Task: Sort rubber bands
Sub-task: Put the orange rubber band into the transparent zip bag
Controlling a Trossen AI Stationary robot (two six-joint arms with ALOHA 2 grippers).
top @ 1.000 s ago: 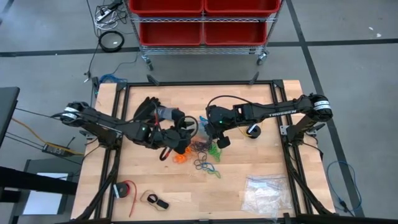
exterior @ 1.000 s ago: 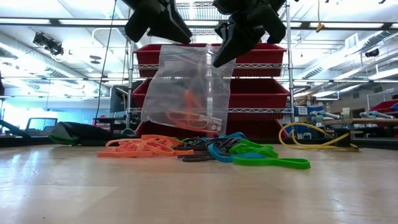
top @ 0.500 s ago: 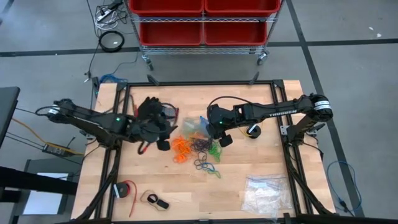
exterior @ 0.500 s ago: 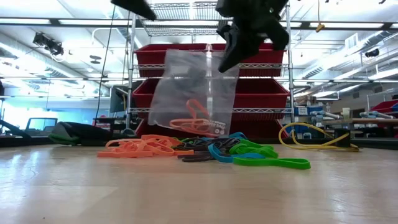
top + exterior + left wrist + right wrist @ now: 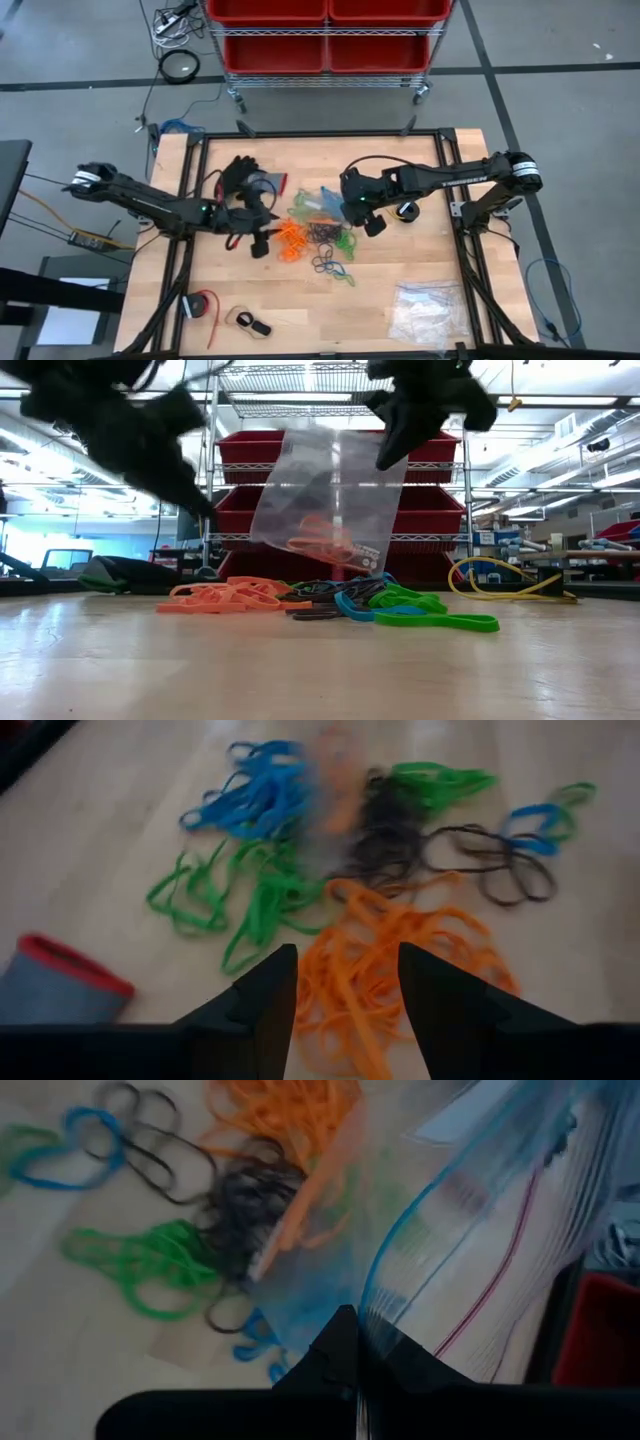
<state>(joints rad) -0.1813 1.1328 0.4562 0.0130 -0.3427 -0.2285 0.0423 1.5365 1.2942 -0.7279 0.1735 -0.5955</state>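
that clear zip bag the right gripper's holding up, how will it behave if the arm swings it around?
The clear bag hangs limp from the right gripper, pinched at one top corner, so it's probably floppy and will sway. The few orange rubber bands inside sag low, so it's likely light. They may spill if it tips.

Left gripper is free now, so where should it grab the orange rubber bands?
Probably at the near edge of the orange rubber bands, straight down from above: they lie flat in a loose heap touching the black ones at the far edge, just ahead of the open left gripper.
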